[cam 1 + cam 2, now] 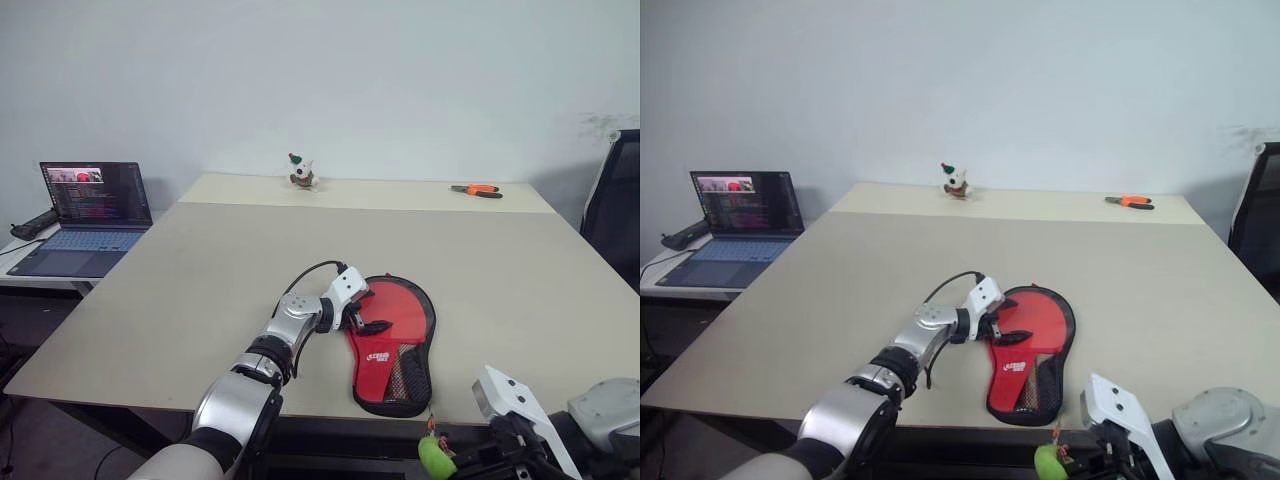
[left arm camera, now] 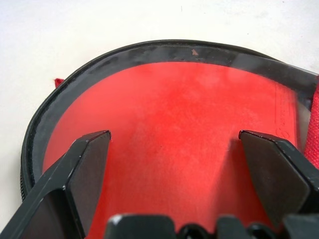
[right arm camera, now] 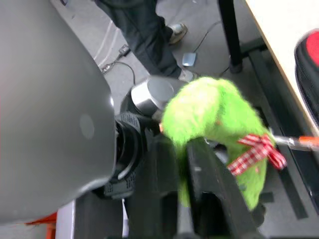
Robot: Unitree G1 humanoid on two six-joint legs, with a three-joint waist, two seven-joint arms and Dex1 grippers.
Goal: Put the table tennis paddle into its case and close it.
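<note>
Reading the one white logo on the case failed, too small. One soft paddle-shaped case lay flat near the table front edge, red fabric and black mesh, black rim. One table tennis paddle sat inside it, smooth round red rubber face showing. Left gripper hovered over the paddle face, fingers spread wide, holding nothing. Right gripper, off the table edge, pinched one fuzzy lime-green fob with a checked ribbon.

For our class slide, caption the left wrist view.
Open left gripper poised over the red paddle lying inside its black-rimmed case.
</note>
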